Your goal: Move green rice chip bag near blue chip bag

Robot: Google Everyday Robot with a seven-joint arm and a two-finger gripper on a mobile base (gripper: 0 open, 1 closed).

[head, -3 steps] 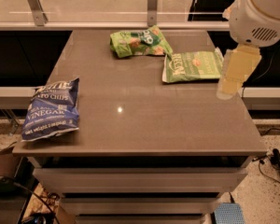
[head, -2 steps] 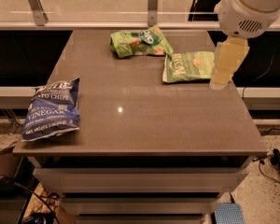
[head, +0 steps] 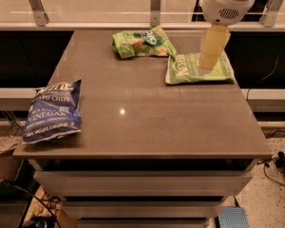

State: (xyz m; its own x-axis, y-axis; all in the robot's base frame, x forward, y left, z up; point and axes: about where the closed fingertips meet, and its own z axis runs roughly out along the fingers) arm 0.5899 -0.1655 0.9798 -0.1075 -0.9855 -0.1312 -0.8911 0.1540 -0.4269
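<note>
Far left of the gripper (head: 207,63) lies the blue chip bag (head: 52,110); the green rice chip bag (head: 142,42) sits nearer, left of the gripper and slightly farther back, its long axis running left-right. The gripper hangs over the paler green bag (head: 180,70), 1 bag short of its target; whether it is apart or together, I cannot tell.

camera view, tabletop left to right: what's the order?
blue chip bag → green rice chip bag → pale green flat bag; the end effector hangs over that last bag, so it is left unordered.
</note>
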